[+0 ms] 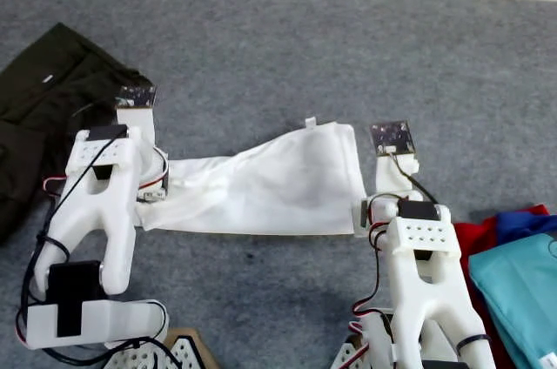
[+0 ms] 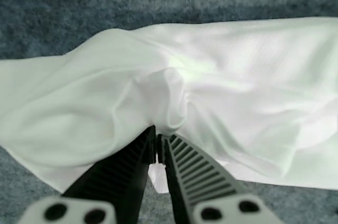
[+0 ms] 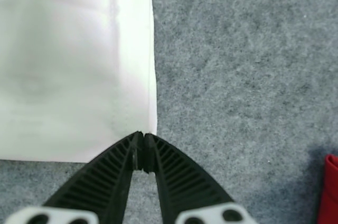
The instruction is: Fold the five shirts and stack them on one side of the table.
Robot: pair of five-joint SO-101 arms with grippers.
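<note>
A white shirt (image 1: 270,186) lies stretched across the middle of the grey table, partly folded into a long band. My left gripper (image 2: 158,147) is shut on a bunched fold of the white shirt (image 2: 174,92) at its left end. My right gripper (image 3: 143,147) is shut on the white shirt (image 3: 68,65) at its near right corner. In the high view the left arm (image 1: 104,186) stands at the shirt's left end and the right arm (image 1: 409,230) at its right end.
A dark shirt (image 1: 43,99) lies crumpled at the far left. Folded shirts in teal (image 1: 518,291), red (image 1: 474,238) and blue (image 1: 522,223) are stacked at the right edge. Grey carpet-like surface (image 1: 278,47) lies open behind the white shirt.
</note>
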